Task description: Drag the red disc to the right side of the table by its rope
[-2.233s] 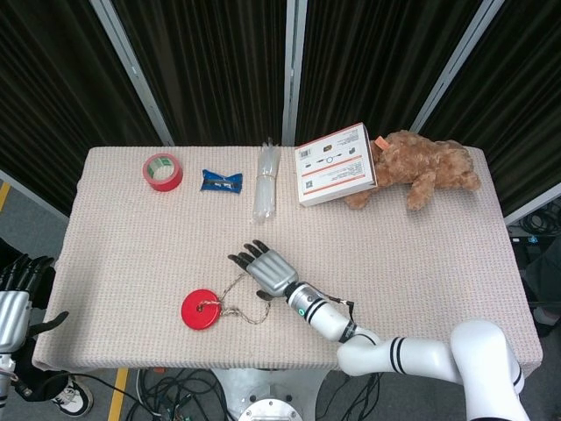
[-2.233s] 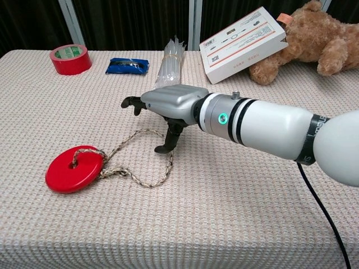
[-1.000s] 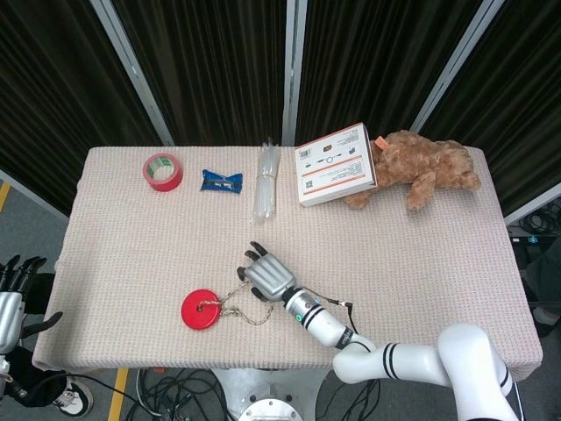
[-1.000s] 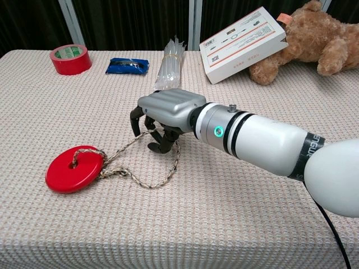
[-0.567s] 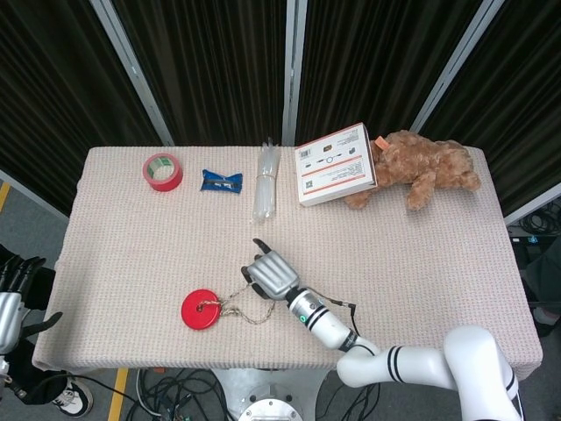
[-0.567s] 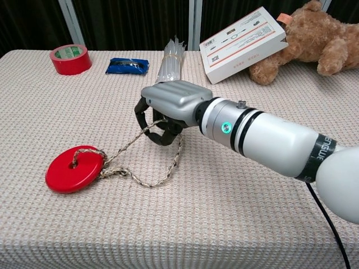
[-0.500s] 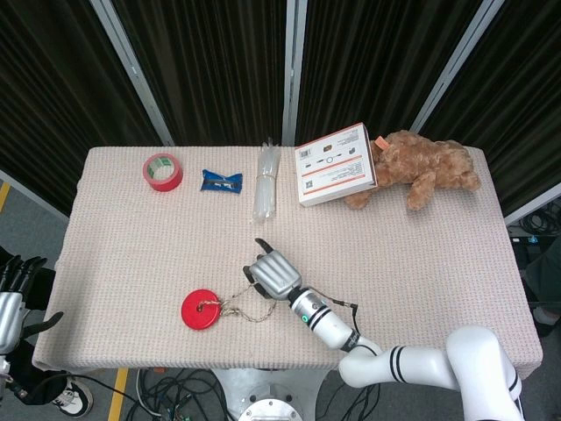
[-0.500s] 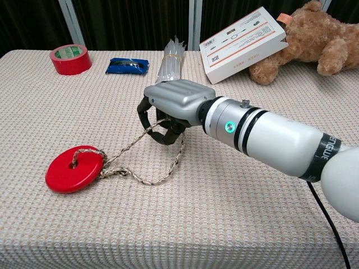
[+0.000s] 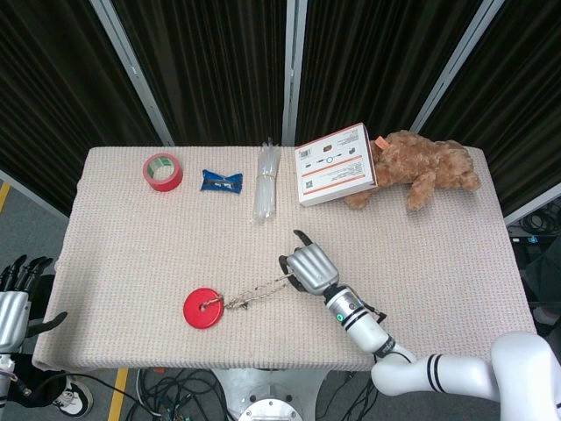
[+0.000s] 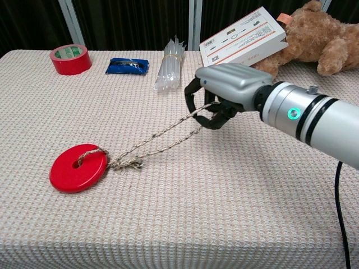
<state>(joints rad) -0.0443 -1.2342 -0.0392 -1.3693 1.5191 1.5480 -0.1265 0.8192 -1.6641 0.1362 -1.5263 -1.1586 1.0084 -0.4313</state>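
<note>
Chest view: right robot hand grips rope; box, teddy bear behind.

Head overhead, chest low; table shared.

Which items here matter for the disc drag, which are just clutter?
In play:
red disc
rope, gripped by the right hand

Clutter along the far edge:
red tape roll
blue packet
bundle of clear tubes
white box
teddy bear

Left hand sits off the table, idle.
</note>
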